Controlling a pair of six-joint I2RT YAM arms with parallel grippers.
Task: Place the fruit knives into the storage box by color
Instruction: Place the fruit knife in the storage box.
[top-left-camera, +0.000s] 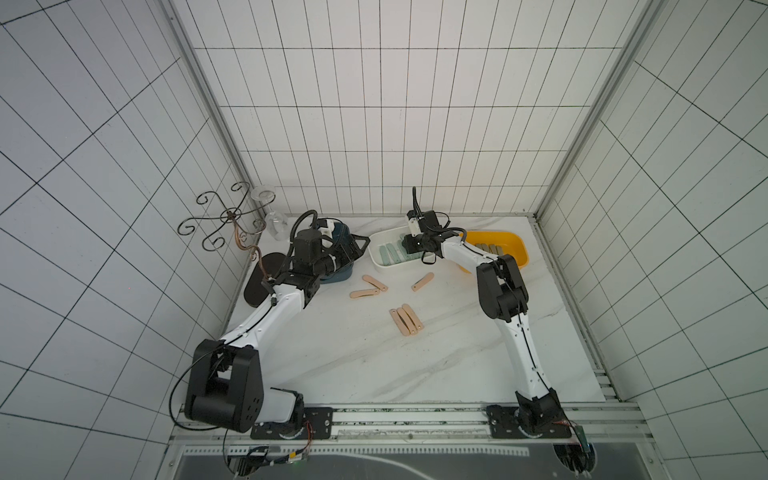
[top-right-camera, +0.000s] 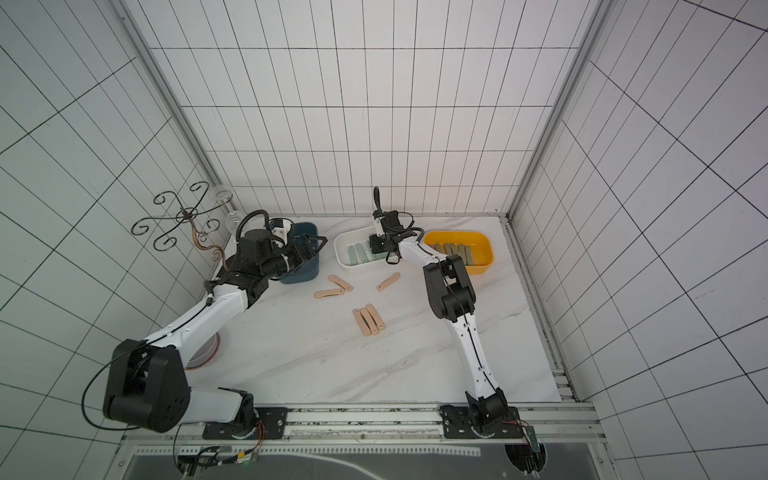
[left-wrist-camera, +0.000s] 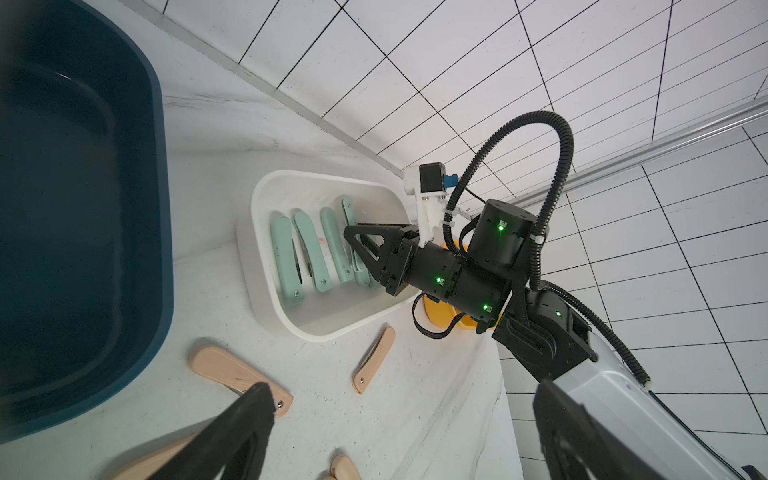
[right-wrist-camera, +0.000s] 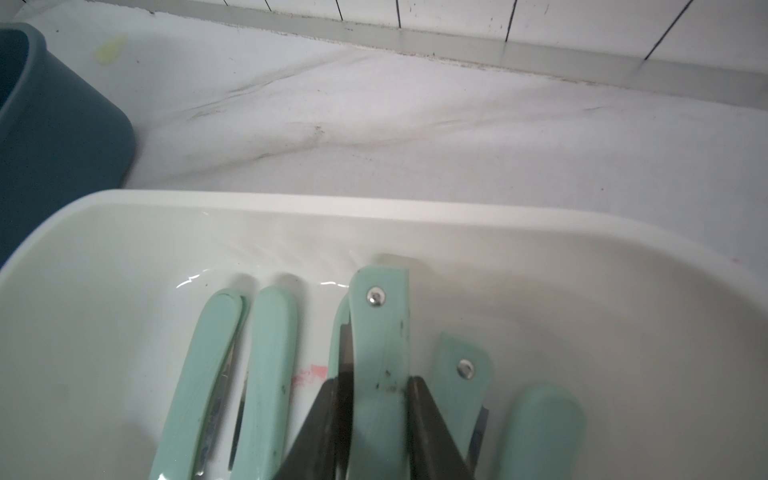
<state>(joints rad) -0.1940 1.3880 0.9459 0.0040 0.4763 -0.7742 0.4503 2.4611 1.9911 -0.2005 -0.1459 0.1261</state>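
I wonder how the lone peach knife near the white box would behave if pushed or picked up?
The peach knife looks flat and rigid, so it would probably slide or spin, not roll. Lying flush on the smooth marble table, its thin edges may be hard to pinch.

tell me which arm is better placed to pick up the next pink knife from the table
Left, probably. The left end effector is open and empty, close to the pink knives on the table, while the right end effector is shut on a mint knife inside the white bin.
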